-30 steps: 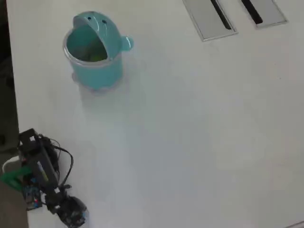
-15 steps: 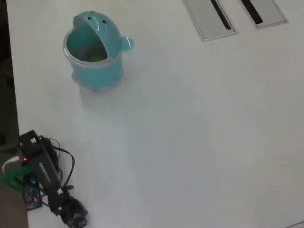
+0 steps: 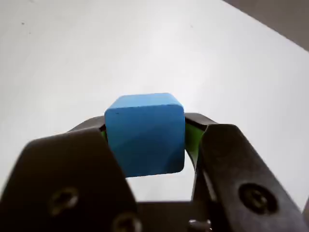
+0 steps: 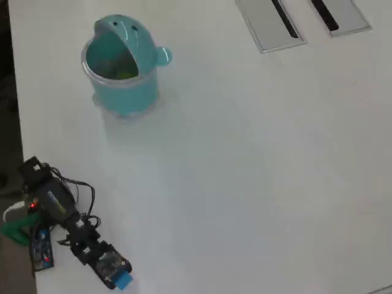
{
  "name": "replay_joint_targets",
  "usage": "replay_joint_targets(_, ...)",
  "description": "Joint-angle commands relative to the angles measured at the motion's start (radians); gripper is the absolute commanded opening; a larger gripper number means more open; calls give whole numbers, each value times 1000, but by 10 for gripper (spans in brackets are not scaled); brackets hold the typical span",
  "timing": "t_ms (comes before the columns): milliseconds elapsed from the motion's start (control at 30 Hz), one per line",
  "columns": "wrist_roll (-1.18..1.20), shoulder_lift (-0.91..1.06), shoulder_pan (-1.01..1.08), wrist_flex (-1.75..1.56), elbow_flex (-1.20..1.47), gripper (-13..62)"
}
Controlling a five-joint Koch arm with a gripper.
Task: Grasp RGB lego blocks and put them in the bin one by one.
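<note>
My gripper (image 3: 145, 137) is shut on the light blue cube (image 3: 145, 133), which sits squarely between the two dark jaws with green pads. In the overhead view the gripper (image 4: 120, 280) is at the bottom left with the blue cube (image 4: 123, 281) at its tip, close to the white table. The teal bin (image 4: 119, 82) stands far off at the top left, its hood with two dark dots at the back and a knob on its right. Something yellow-green (image 4: 122, 73) lies inside it. The red cube is not in view.
Two flat grey plates with black slots (image 4: 272, 24) lie at the top right of the overhead view. The arm's base and wiring (image 4: 40, 208) sit at the left edge. The white table (image 4: 245, 171) stretches wide between gripper and bin.
</note>
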Motion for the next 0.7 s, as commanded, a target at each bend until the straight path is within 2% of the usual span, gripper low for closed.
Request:
replay_joint_targets(0, 40, 41, -69, -61, -129, 119)
replay_joint_targets(667, 117, 387, -371, -268, 107, 119)
